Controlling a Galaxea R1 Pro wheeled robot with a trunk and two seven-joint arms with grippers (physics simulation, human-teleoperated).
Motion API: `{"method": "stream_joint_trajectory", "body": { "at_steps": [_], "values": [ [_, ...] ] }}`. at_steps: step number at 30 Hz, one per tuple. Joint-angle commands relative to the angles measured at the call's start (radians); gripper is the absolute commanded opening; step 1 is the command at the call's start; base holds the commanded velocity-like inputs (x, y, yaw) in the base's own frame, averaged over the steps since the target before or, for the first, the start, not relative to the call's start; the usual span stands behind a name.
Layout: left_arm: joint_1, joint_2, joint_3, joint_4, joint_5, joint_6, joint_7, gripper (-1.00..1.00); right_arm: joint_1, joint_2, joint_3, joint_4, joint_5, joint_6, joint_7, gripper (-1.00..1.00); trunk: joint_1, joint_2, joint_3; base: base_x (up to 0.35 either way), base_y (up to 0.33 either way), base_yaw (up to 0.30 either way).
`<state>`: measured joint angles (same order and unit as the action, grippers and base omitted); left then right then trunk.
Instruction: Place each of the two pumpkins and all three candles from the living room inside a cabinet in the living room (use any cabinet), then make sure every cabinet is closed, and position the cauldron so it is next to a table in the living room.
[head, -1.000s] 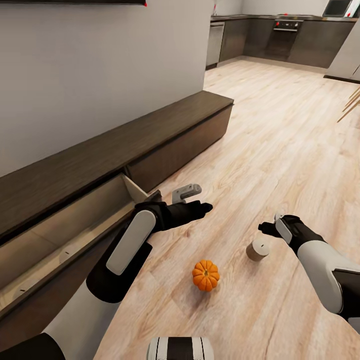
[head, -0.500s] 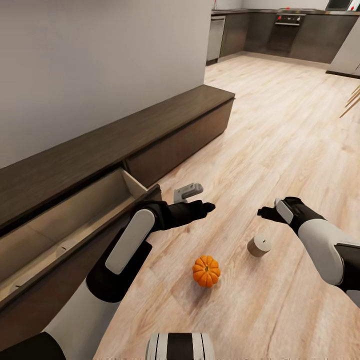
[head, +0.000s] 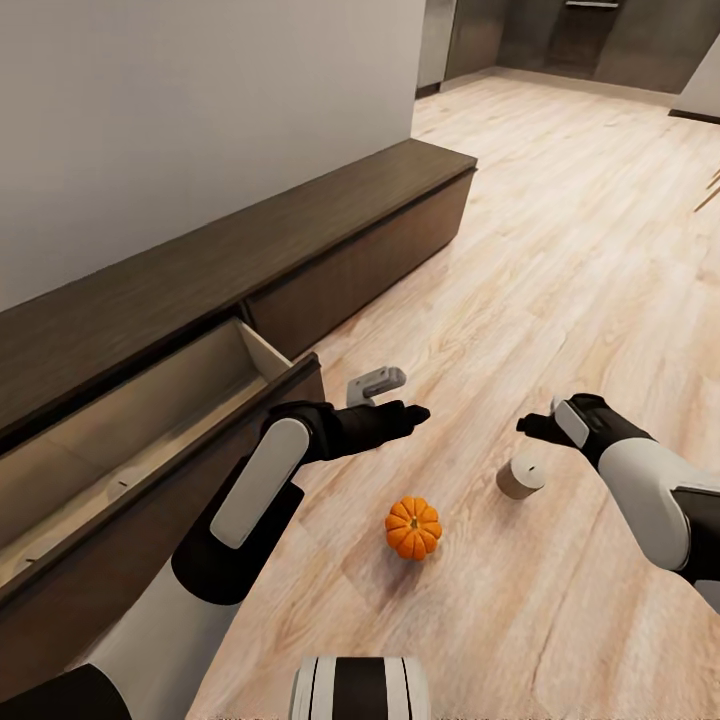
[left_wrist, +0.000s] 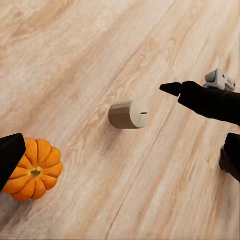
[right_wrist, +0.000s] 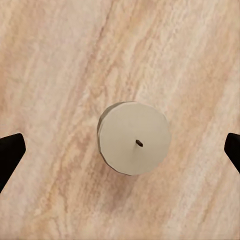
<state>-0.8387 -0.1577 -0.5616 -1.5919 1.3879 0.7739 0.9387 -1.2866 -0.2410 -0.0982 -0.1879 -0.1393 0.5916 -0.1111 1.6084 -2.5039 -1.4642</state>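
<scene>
The wooden floor (head: 560, 250) fills most of the head view. The long dark cabinet (head: 300, 240) runs from 9 o'clock up toward 1 o'clock, and its near drawer (head: 150, 420) is pulled out. Two pale things lie inside it, too dim to name.

The left gripper (head: 395, 415) sits near the middle, at the drawer's corner; its claw state is hard to tell there. The right gripper (right_wrist: 120, 150) hangs over the candle (right_wrist: 134, 138) with its tips wide apart and holding nothing; only the tips show, cut off at the edges.

The pumpkin (head: 413, 528) sits on the floor at 6 o'clock. The candle stands at 4 o'clock, near the pumpkin but apart.
</scene>
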Motion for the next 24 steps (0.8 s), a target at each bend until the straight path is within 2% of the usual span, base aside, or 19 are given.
{"method": "stream_joint_trajectory", "body": {
  "at_steps": [1, 6, 12, 21, 24],
  "values": [
    [-0.001, 0.0, 0.0, -0.001, 0.009, 0.001, 0.01, 1.0, -0.001, -0.002, -0.005, -0.002, -0.011, 0.003, -0.009, 1.0, 0.0, -0.001, -0.005, 0.0, 0.0, 0.0],
    [0.0, 0.0, 0.0, -0.001, 0.009, 0.001, 0.011, 1.0, -0.008, -0.032, -0.005, -0.002, -0.012, 0.008, -0.009, 1.0, 0.002, -0.002, -0.024, 0.0, 0.0, 0.0],
    [0.0, 0.001, 0.0, -0.001, 0.009, 0.001, 0.012, 1.0, -0.051, -0.056, -0.006, 0.0, -0.012, 0.027, -0.008, 1.0, 0.005, -0.003, -0.047, 0.0, 0.0, 0.0],
    [-0.002, -0.001, -0.001, -0.004, 0.01, 0.001, 0.01, 1.0, -0.063, -0.059, -0.005, 0.001, -0.01, 0.032, -0.007, 1.0, 0.009, -0.005, -0.082, 0.0, 0.0, 0.0],
    [-0.024, -0.009, -0.004, -0.013, 0.021, 0.0, 0.007, 1.0, -0.064, -0.055, -0.005, 0.001, -0.011, 0.033, -0.007, 1.0, 0.011, -0.006, -0.094, 0.0, 0.0, 0.0]
  ]
}}
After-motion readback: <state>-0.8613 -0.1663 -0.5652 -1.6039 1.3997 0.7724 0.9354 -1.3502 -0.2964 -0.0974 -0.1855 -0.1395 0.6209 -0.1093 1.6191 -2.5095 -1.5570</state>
